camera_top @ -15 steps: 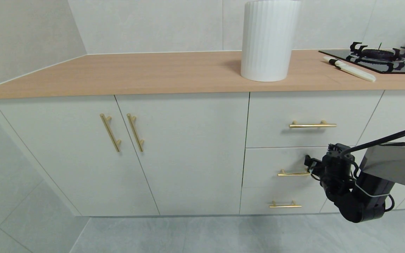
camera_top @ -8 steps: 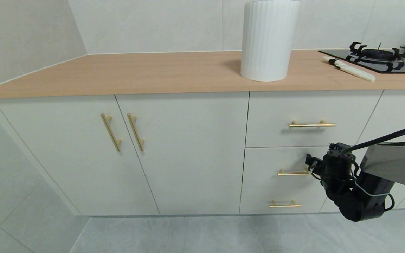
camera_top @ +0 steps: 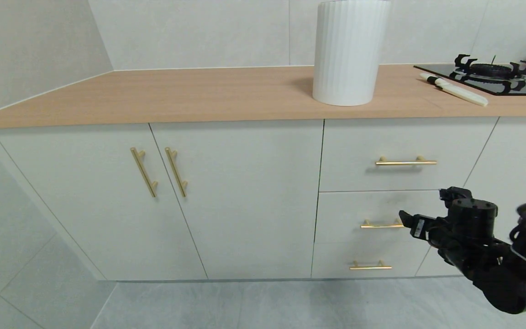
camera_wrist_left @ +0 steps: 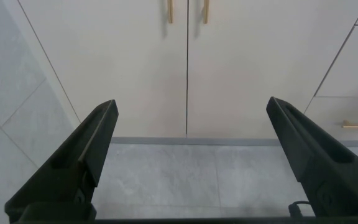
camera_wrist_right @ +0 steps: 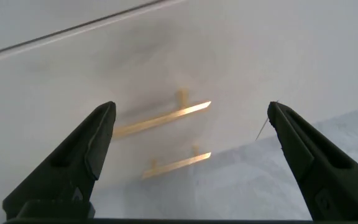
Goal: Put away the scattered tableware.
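brass drawer handle [camera_top: 381, 225] near the spread right hand [camera_top: 423, 205].

head overlooks the cabinets [camera_top: 244, 196]; both wrist cameras face them closely.

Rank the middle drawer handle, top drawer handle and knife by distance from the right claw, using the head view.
1. Middle drawer handle, close beside the right claw.
2. Top drawer handle, above it.
3. Knife, up on the counter.
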Motion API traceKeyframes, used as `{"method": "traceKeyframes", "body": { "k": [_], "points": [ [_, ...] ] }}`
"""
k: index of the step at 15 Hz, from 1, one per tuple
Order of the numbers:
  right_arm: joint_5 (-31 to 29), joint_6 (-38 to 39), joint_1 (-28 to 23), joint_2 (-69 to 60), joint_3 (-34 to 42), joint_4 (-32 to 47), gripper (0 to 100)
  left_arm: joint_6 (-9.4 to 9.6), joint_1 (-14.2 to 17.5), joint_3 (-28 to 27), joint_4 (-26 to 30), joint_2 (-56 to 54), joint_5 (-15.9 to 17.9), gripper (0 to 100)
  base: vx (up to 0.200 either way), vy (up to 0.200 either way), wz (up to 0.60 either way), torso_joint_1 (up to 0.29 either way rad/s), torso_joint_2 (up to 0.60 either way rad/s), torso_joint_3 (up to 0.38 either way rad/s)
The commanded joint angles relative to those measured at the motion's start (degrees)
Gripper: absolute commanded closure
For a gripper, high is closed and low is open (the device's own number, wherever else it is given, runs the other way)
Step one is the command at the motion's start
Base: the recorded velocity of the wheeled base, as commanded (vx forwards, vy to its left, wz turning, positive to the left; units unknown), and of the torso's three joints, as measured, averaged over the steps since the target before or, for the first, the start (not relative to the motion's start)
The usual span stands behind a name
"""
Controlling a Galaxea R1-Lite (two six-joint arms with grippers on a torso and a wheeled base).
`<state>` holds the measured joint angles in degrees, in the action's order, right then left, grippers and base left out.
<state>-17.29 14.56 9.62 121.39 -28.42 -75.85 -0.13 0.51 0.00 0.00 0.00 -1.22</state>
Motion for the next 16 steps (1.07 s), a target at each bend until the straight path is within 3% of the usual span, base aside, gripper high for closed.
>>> {"method": "traceKeyframes", "body": {
  "k": [1, 5, 9, 11, 12, 13, 14, 15, 16],
  "points": [
    [3.14, -4.71, 2.60, -16.89, 7.50, 2.64, 0, -0.04, 0.02, 0.00, 0.00, 0.00, -0.01, 0, 0.000, 0.000, 0.00, 0.000, 0.00, 0.000],
    [-0.29, -18.25, 6.82, -34.56, 15.50, 2.55, 0, -0.04, 0.02, 0.00, 0.00, 0.00, -0.01, 0, 0.000, 0.000, 0.00, 0.000, 0.00, 0.000],
    [-9.52, -22.29, 6.47, -52.40, 19.54, 3.69, 0, -0.04, 0.02, 0.00, -0.09, 0.00, -0.01, 0, 0.000, 0.000, 0.00, 0.000, 0.00, 0.000],
    [-12.42, -23.43, 3.57, -59.43, 22.18, 6.50, 0, -0.04, 0.02, 0.00, 0.00, 0.00, -0.01, 0, 0.000, 0.000, 0.00, 0.000, 0.00, 0.000],
    [-12.68, -23.61, -0.74, -67.43, 23.05, 11.43, 0, -0.04, 0.02, 0.00, -0.09, 0.00, -0.01, 0, 0.000, 0.000, 0.00, 0.000, 0.00, 0.000],
    [-12.68, -23.61, -1.88, -69.63, 23.05, 13.27, 0, -0.04, 0.02, 0.00, -0.09, 0.00, -0.01, 0, 0.000, 0.000, 0.00, 0.000, 0.00, 0.000],
    [-12.42, -25.54, -5.66, -80.52, 23.05, 24.17, 0, -0.04, 0.02, 0.00, 0.00, 0.00, -0.01, 0, 0.000, 0.000, 0.00, 0.000, 0.00, 0.000],
    [-12.24, -27.83, -5.93, -89.67, 22.70, 33.22, 0, -0.04, 0.02, 0.00, 0.00, 0.00, -0.01, 0, 0.000, 0.000, 0.00, 0.000, 0.00, 0.000],
    [-11.89, -28.35, -5.93, -93.62, 22.53, 37.27, 0, -0.04, 0.02, 0.00, 0.00, 0.00, -0.01, 0, 0.000, 0.000, 0.00, 0.000, 0.00, 0.000]
  ]
}}
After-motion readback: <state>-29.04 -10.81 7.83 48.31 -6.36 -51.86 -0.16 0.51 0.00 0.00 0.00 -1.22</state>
